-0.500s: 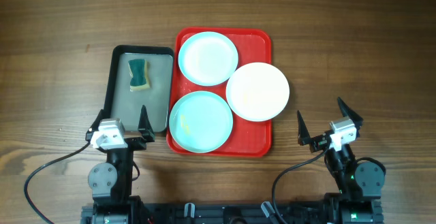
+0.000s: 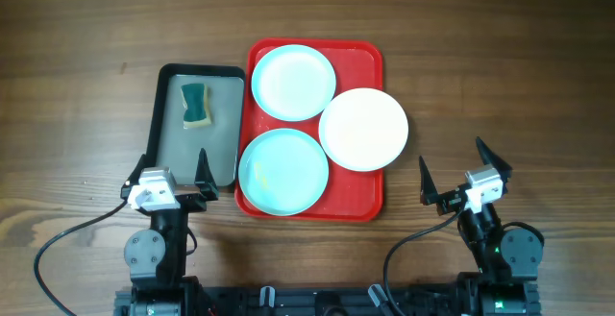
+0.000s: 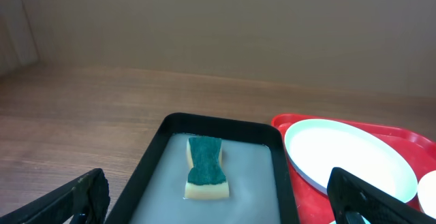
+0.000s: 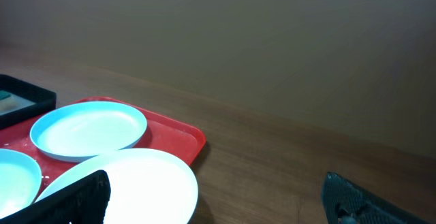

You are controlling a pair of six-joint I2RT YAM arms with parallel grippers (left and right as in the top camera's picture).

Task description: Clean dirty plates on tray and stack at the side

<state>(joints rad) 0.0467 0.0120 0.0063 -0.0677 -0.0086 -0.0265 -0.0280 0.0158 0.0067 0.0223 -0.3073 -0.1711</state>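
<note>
A: Your left claw (image 2: 171, 170) is spread wide and holds nothing. It hangs at the 6 o'clock end of the grey tray (image 2: 183, 153), with the sponge (image 2: 196, 104) ahead of it toward 12 o'clock.

B: Your right claw (image 2: 455, 170) is the same, fingers apart and empty, over the wooden table (image 2: 500, 76) off the 4 o'clock corner of the red tray (image 2: 368, 59). Nothing looks wiped yet, so I'd say your first step is fetching that sponge.

A: Agreed. It's a waisted block, green scouring face up and yellow foam beneath, lying flat on a pale floor inside a raised black rim. Whether that floor is wet I cannot tell. Come straight down, pinch across the narrow waist, and lift above the rim before you swing toward 3 o'clock.

B: On the red tray you have three shallow round plates: the upper mint plate (image 2: 293, 82) at 12 o'clock, the lower mint plate (image 2: 283, 171) at 7 o'clock, and the white plate (image 2: 363, 129) at 3 o'clock, overhanging the rim.

A: They look smooth and hard, so they'll likely skate under a wipe. Steady a plate's edge with your right claw while you scrub. The lower mint plate shows faint yellowish marks near its 9 o'clock edge, and it's the nearest to you, so start there.

B: Mind the white plate, since it sits partly over the rim and a push may rock it
</note>
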